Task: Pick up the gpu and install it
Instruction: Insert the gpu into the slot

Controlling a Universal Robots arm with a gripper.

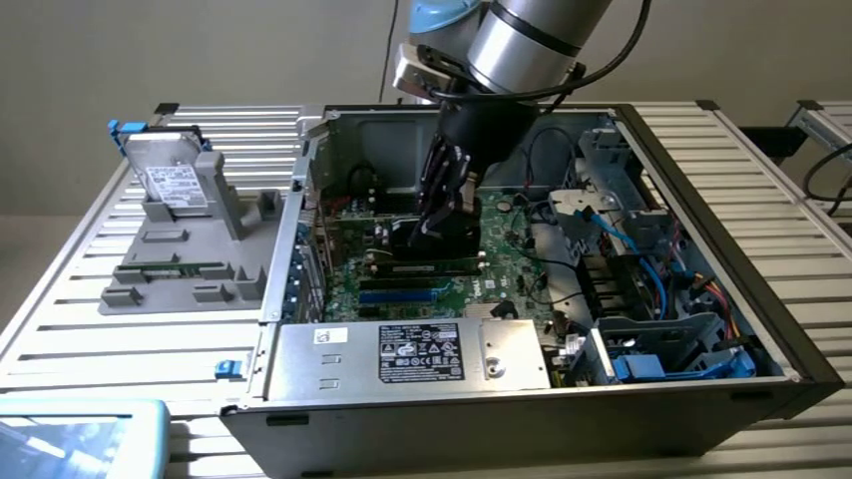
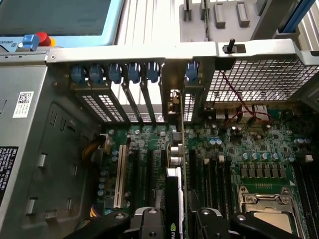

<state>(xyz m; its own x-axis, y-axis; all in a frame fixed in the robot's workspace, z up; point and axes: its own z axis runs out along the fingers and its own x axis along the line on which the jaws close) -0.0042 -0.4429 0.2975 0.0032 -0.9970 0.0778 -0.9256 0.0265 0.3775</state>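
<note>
Gripping the graphics card (image 2: 174,191) edge-on between narrowed fingers (image 2: 148,223), holding it over the motherboard (image 2: 239,149) inside the computer case (image 1: 533,429); hard drive (image 1: 174,180) sitting at the case's nine o'clock in the exterior view.

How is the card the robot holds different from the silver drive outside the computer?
The gpu looks dark; the hard drive is silver with a white label. The gpu is inside the case, clamped in the gripper; the hard drive leans in a gray holder outside. Both are flat parts.

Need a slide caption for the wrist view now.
Pincer grips the gpu upright over the motherboard, its bracket beside the rear slot covers.
</note>
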